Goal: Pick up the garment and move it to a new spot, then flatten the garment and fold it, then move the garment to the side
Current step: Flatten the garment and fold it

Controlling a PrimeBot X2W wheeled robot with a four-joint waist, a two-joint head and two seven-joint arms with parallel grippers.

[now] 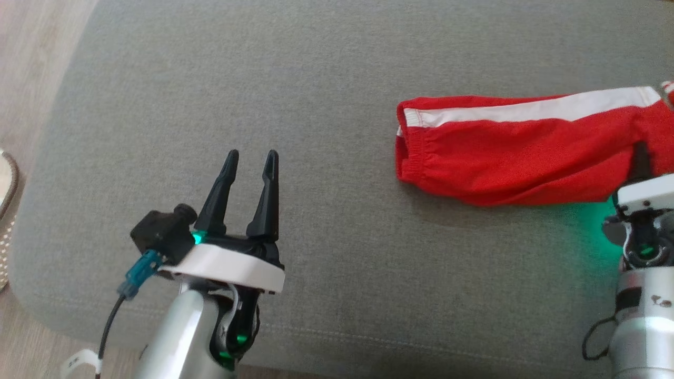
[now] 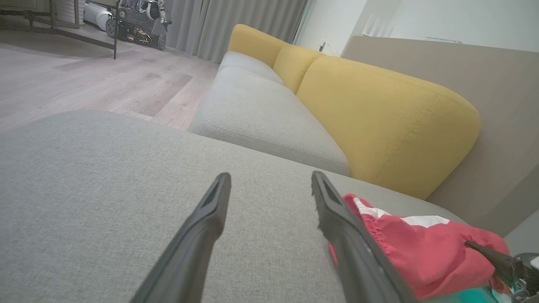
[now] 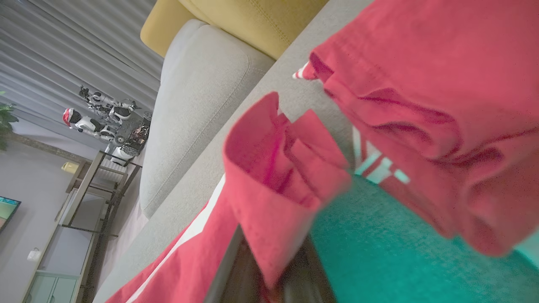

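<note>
1. A red garment [image 1: 500, 152] with a white side stripe lies on the grey cushion [image 1: 316, 79]. It is on the cushion's right part, well apart from the rounded front-left corner.
2. The gathered, elastic end of the garment points toward the cushion's left edge. The white stripe runs along the side away from the front edge.
3. The right gripper [image 1: 641, 163] is at the garment's right end, its fingers pressed together on a fold of the red cloth. In the right wrist view the fold stands up out of the right gripper [image 3: 269, 269], lifted a little off the cushion.
4. A green glow from this arm's light tints the cushion just below the gripped fold.
5. The left gripper [image 1: 251, 155] hangs over bare cushion near the front edge, left of the garment and not touching it. Its fingers are spread wide and hold nothing.
6. In the left wrist view the left gripper [image 2: 270, 176] points across the cushion, with the garment [image 2: 421, 252] just beside its right-hand finger.
7. A yellow backrest [image 2: 379, 118] rises beyond the cushion, and wooden floor [image 1: 31, 63] shows past its left edge.
</note>
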